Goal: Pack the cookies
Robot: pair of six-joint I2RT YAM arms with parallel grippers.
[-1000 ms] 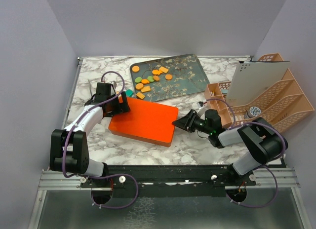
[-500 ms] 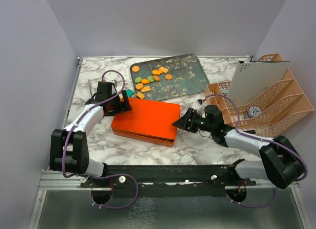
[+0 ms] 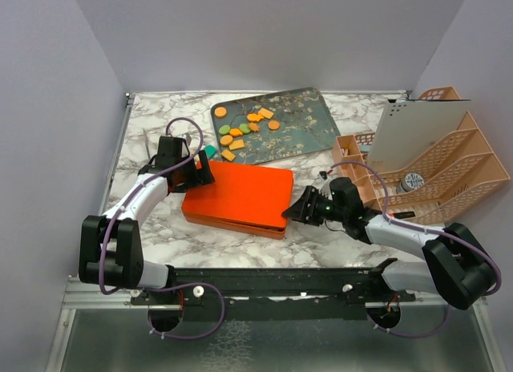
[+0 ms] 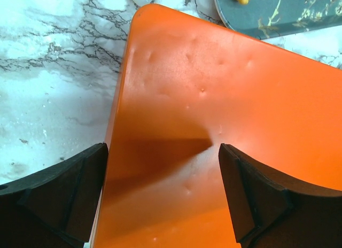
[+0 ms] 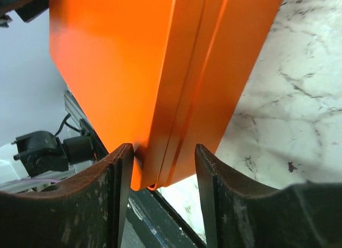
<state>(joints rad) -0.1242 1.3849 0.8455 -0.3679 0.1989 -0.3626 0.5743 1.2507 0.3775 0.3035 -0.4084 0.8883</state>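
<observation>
The left tool (image 4: 161, 152) is holding its jaws spread wide over the far-left corner of the slightly open orange box (image 3: 236, 196). The right tool (image 5: 160, 150) is straddling the box's near-right corner with a jaw on either side; I cannot tell whether they are pinching it. The box is lying on the marble tabletop (image 3: 321, 236). The cookies (image 3: 244, 127) are sitting loose on the teal patterned tray (image 3: 309, 131) just behind the box.

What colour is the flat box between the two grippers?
The box is plain bright orange, seen best in the top external view.
</observation>
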